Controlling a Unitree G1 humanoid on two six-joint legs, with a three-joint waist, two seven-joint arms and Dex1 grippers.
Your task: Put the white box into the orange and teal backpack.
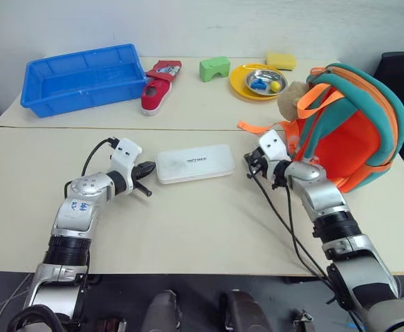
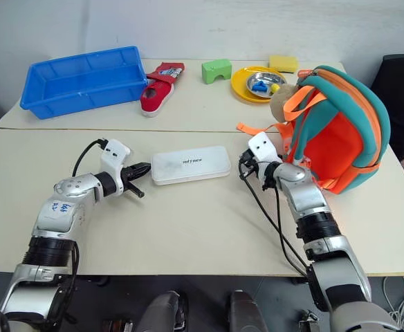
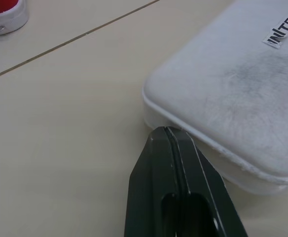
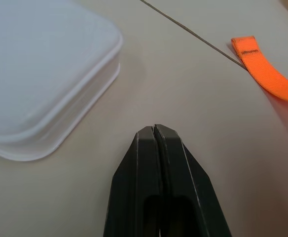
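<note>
The white box [image 1: 194, 163] lies flat on the near cream table [image 1: 188, 228], lid up, with small dark lettering on its top face. It sits between the two grippers, long axis running across the table.

The left gripper [image 1: 145, 178] is at the box's left end. Its two black fingers are pressed together with no gap and hold nothing. In the left wrist view the closed fingertips [image 3: 166, 133] sit just at the box's lower corner edge; actual contact cannot be confirmed.

The right gripper [image 1: 252, 164] is off the box's right end, with a strip of bare table between them. Its fingers are likewise fully closed and empty. In the right wrist view the closed tips [image 4: 154, 131] point at bare table beside the rounded corner of the box, clearly apart from it.

The orange and teal backpack [image 1: 351, 135] stands upright on the table at the right, just behind the right forearm. A tan plush toy [image 1: 293, 99] protrudes from its upper left side. An orange webbing strap [image 1: 257, 127] trails from the backpack onto the table, toward the seam between the two tables.

On the far table:
- a blue plastic bin [image 1: 84, 76] at the left;
- a red and white shoe [image 1: 158, 88] beside it;
- a green block [image 1: 214, 68];
- a yellow plate [image 1: 242, 86] carrying a small metal bowl [image 1: 265, 81] with blue and yellow pieces inside;
- a yellow sponge block [image 1: 281, 60] behind the plate.
</note>
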